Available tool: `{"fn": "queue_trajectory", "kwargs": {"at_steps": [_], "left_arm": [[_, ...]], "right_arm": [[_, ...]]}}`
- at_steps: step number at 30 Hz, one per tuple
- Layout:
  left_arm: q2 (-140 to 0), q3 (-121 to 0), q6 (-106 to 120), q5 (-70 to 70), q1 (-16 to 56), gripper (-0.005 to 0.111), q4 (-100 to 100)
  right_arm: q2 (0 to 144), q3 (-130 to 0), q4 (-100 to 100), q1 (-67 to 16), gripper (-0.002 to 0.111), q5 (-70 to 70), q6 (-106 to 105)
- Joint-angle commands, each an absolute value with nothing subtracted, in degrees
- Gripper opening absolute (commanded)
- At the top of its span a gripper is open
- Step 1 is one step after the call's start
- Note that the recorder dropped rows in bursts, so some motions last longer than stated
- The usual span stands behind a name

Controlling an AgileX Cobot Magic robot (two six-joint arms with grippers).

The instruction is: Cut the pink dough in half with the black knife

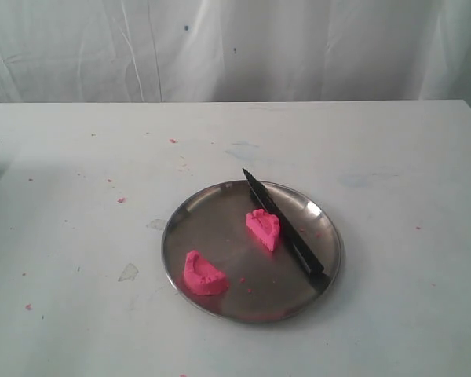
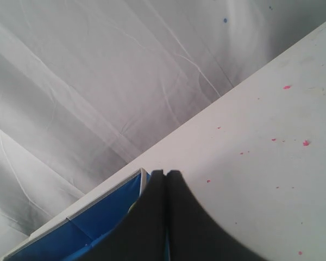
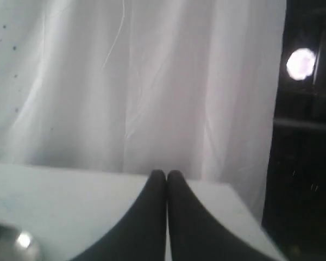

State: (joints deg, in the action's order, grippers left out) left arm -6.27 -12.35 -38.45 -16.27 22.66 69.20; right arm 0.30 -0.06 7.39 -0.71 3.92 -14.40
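Note:
The pink dough lies in two half-round lumps on the round steel plate: one half at the plate's front left, the other half near its middle. The black knife rests across the plate's right side, tip toward the back, touching the second half. Neither arm shows in the exterior view. My left gripper is shut with nothing in it, over the white table by a blue box. My right gripper is also shut and empty, at the table's near right side.
Tiny pink crumbs dot the white table. A blue box with a white rim sits at the table's edge beside the left gripper. A white curtain hangs behind the table. The plate's rim shows faintly in the right wrist view.

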Motion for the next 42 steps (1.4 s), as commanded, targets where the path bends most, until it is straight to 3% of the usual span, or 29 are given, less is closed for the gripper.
{"fn": "queue_trajectory", "kwargs": {"at_steps": [1, 5, 12, 20, 23, 42], "left_arm": [[-5.98, -12.15, -38.96, -16.04, 23.13, 0.0, 69.47], [-5.98, -12.15, -38.96, -16.15, 23.13, 0.0, 69.47], [-5.98, -12.15, -38.96, -16.15, 23.13, 0.0, 69.47], [-5.98, -12.15, -38.96, -16.15, 23.13, 0.0, 69.47], [-5.98, -12.15, -38.96, -16.15, 23.13, 0.0, 69.47], [-5.98, -12.15, -38.96, -16.15, 23.13, 0.0, 69.47]], "right_arm": [[0.0, 0.0, -9.76, 0.05, 0.0, -21.45, -1.55], [0.0, 0.0, -12.11, 0.0, 0.0, -20.68, -8.57], [0.0, 0.0, 3.16, 0.0, 0.0, -19.51, -5.82], [0.0, 0.0, -8.88, 0.0, 0.0, -19.08, -4.53], [0.0, 0.0, -10.72, 0.0, 0.0, -19.08, 16.01], [0.0, 0.0, -10.72, 0.0, 0.0, -19.61, 9.2]]}}
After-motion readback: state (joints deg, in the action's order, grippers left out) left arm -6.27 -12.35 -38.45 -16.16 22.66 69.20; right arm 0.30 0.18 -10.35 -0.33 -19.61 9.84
